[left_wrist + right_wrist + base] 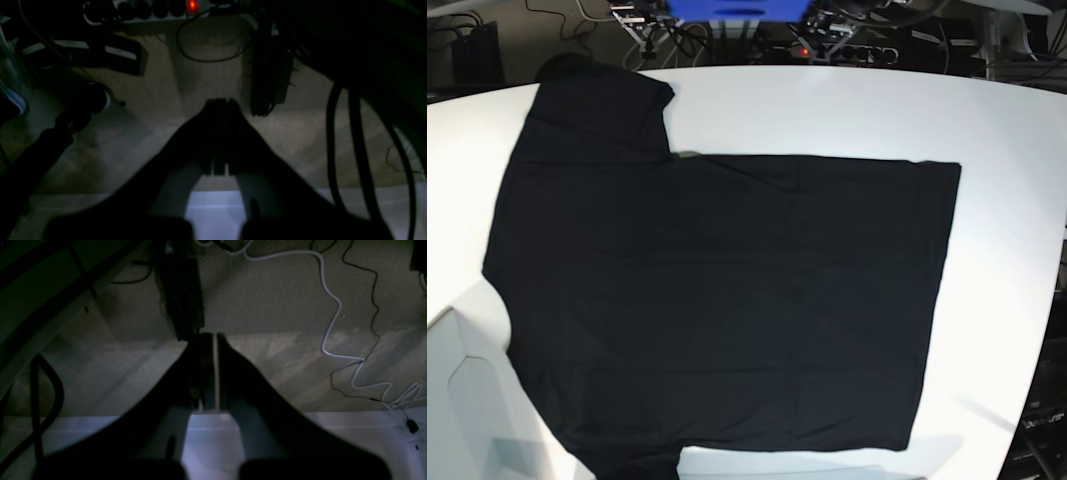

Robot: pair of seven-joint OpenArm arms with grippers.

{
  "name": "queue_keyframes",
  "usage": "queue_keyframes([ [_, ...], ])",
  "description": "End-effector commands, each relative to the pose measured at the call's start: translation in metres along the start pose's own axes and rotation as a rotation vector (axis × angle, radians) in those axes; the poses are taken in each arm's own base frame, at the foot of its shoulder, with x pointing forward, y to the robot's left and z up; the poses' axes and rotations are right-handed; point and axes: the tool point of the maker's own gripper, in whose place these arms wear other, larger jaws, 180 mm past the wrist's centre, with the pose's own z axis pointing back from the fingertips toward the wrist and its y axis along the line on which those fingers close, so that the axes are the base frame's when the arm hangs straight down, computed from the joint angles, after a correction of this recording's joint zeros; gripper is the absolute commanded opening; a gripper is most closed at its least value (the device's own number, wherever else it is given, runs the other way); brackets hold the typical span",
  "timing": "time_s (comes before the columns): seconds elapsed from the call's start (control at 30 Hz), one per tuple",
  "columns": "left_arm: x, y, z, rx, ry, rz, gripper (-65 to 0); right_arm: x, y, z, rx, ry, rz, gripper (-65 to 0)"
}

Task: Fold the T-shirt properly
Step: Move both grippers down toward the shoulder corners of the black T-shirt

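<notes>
The T-shirt [727, 300] lies spread flat on the white table [877, 110] in the base view, plain black side up, one sleeve [597, 100] toward the far left corner. No print or tag shows. Both grippers appear at the top of the base view. In the dim left wrist view my left gripper [220, 101] hangs over the floor beyond the table edge, fingers pressed together on nothing. My right gripper [213, 336] looks the same in the right wrist view: shut, empty, over carpeted floor. The shirt is out of both wrist views.
A power strip with a red light [191, 5] and black cables lie on the floor. A white cable [330, 323] snakes across the carpet. A pale strip beyond the carpet shows under each gripper. A grey panel [457, 400] sits at the base view's lower left.
</notes>
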Motion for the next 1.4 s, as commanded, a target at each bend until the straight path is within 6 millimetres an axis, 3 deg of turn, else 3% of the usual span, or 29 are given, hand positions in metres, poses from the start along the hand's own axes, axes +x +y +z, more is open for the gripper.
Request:
queue_keyframes([
  [0.0, -0.003, 0.001, 0.000, 0.005, 0.005, -0.003, -64.9, -0.008, 0.007, 0.000, 0.028, 0.015, 0.007, -65.0],
  [0.2, -0.005, 0.001, 0.000, 0.005, 0.008, -0.006, -64.9, -0.016, 0.007, 0.000, 0.027, 0.022, 0.006, -65.0],
  [0.97, -0.006, 0.002, 0.000, 0.005, 0.009, -0.008, -64.9, -0.016, 0.008, 0.000, 0.029, 0.021, 0.006, -65.0],
  [1.03, -0.020, 0.001, 0.001, 0.004, 0.023, -0.007, -64.9, -0.025, 0.007, 0.001, 0.028, 0.033, 0.005, -65.0],
  [1.17, -0.025, 0.016, 0.007, 0.024, -0.027, -0.004, -65.0, -0.028, 0.005, 0.005, 0.025, -0.015, 0.001, -65.0],
  [1.27, -0.021, 0.017, 0.018, 0.022, -0.102, -0.013, -65.0, -0.028, 0.003, 0.015, 0.023, -0.072, -0.004, -65.0],
  [1.37, -0.024, 0.035, 0.033, 0.046, -0.157, -0.037, -65.0, -0.035, 0.000, 0.029, 0.020, -0.096, -0.008, -65.0],
])
